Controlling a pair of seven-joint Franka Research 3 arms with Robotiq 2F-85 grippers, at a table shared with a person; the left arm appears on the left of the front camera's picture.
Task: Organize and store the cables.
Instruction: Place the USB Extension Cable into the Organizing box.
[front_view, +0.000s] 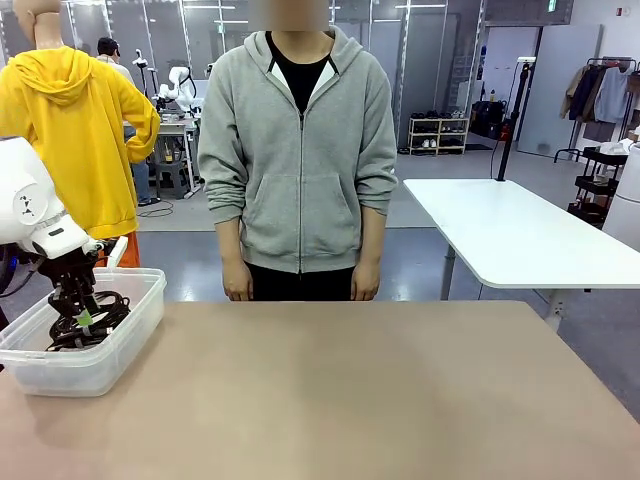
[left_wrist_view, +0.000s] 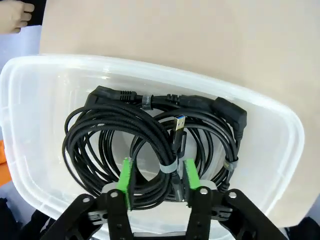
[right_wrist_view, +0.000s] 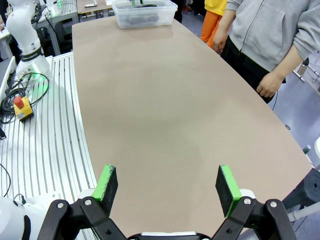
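Left wrist view, near edge: the left gripper (left_wrist_view: 156, 181) stands with its green pads parted narrowly around a bundled strand of the cables (left_wrist_view: 150, 145), slim matte black cords in round coils inside a clear, smooth-walled plastic bin (left_wrist_view: 45, 95), a blue-tipped USB plug at twelve o'clock from the pads. Beyond, at the tan table's (right_wrist_view: 165, 110) bare near end, the right gripper (right_wrist_view: 168, 189) gapes wide, holding nothing.

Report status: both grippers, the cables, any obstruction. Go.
Left gripper down in the clear bin, jaws open astride the coiled cables. Right gripper open above bare table. No obstruction.
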